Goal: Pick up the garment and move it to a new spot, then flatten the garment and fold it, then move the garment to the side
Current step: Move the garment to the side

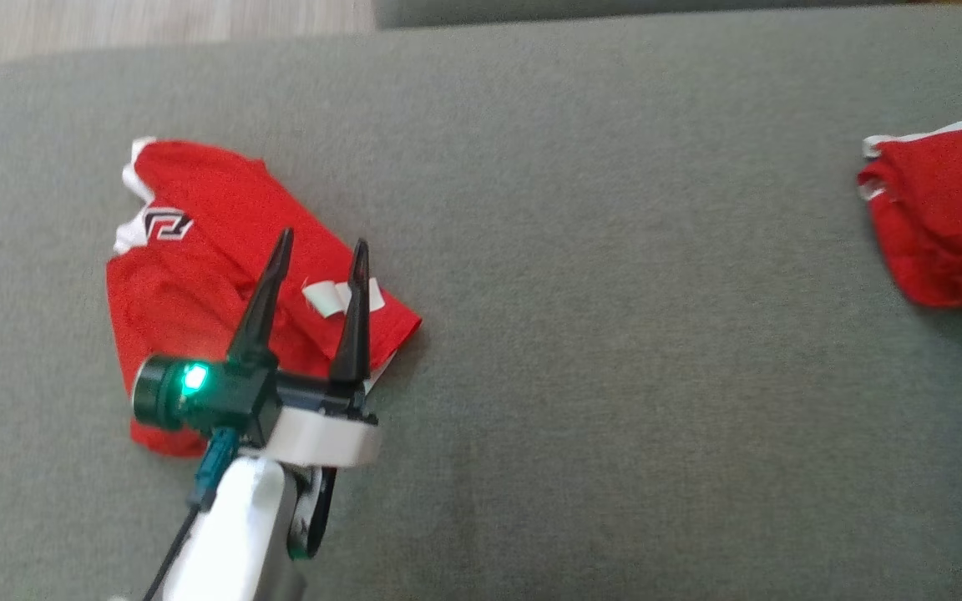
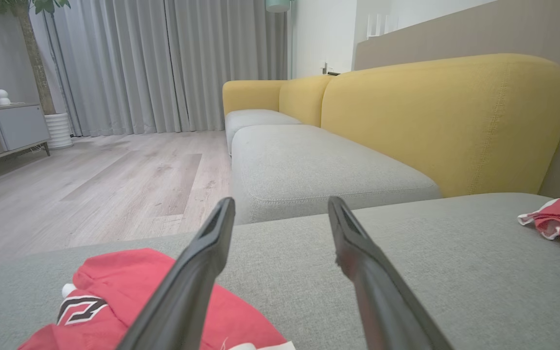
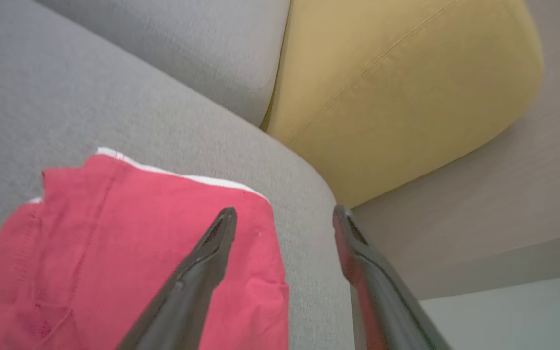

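Left: my left gripper (image 1: 322,239), jaws spread wide and empty, poised above the logo garment (image 1: 189,209) on the grey cushion (image 1: 615,334). Right: my right gripper (image 3: 285,210), jaws also wide apart and empty, over the second red garment (image 3: 114,233) near the cushion's corner. Risk: a fingertip snagging the cloth would drag it and undo its folds.

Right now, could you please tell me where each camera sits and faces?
Head: on the head, facing down at the grey cushion; left gripper above the logo garment.
Left wrist: looks along its open gripper toward the yellow backrest.
Right wrist: right gripper, open, over the second red garment.
Head and left wrist share both garments.
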